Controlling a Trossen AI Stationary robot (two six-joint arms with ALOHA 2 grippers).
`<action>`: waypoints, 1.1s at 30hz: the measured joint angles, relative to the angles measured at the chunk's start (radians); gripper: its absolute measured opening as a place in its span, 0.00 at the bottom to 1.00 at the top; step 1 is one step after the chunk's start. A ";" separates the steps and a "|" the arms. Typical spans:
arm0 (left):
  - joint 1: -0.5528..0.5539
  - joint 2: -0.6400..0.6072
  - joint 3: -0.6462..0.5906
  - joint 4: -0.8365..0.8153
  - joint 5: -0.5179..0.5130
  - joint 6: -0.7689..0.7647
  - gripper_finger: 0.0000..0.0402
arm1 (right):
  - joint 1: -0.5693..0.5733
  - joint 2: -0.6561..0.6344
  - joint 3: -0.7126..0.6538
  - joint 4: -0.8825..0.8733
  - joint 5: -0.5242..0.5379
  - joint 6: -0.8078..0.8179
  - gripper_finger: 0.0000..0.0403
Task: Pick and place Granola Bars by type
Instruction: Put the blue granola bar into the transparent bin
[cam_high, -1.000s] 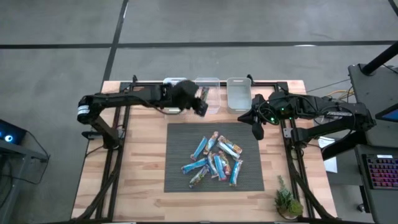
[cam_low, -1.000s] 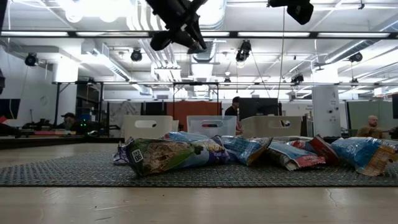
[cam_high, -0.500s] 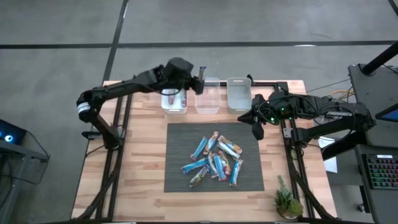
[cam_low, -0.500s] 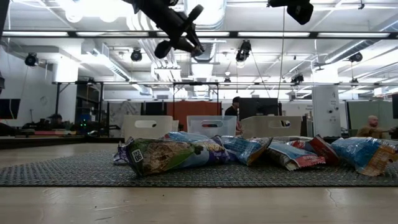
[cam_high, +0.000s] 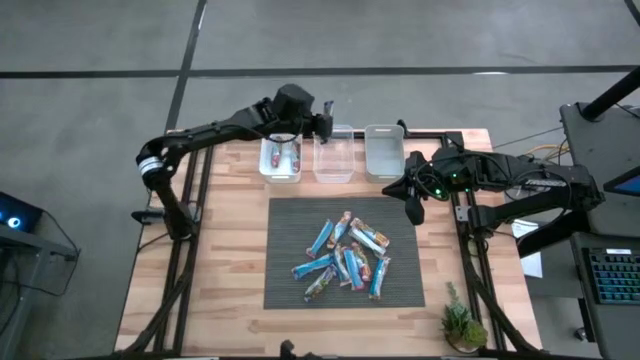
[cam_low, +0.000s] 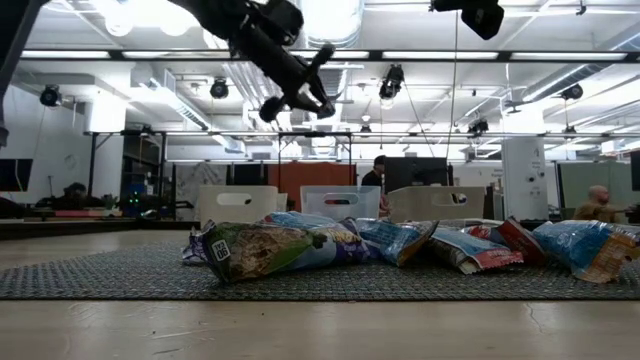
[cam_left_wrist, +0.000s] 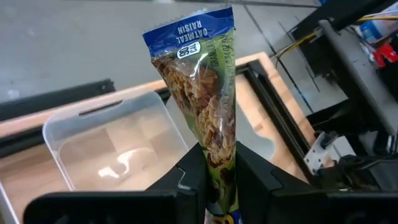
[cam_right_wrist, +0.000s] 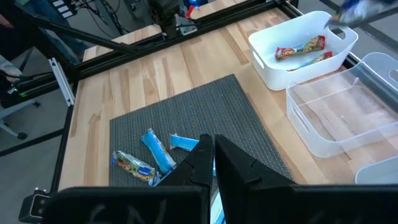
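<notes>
Wooden slats form the desk, with a dark grey woven mat at its middle and three small plastic bins along the far edge; the loose foil-wrapped Granola Bars, mostly blue, lie heaped on the mat; the left gripper pinches an upright blue-and-green oatmeal raisin bar between its jaws, high over the clear middle bin; a second ago that arm hung nearer the mat side of the bins, and it has since swung out to the far edge, so the release looks close; the white left bin already holds two red-printed bars; the right gripper, jaws pressed together, waits at the mat's right side, unchanged.
</notes>
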 joint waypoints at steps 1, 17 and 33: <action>0.000 0.013 0.000 0.002 0.004 -0.005 0.11 | 0.000 0.000 0.000 0.000 0.000 0.000 0.02; 0.001 0.185 0.000 0.011 0.011 -0.076 0.11 | 0.000 0.000 0.000 -0.001 0.000 0.000 0.02; 0.001 0.232 0.000 0.012 -0.034 -0.055 0.11 | 0.000 0.000 0.000 -0.002 0.000 0.000 0.02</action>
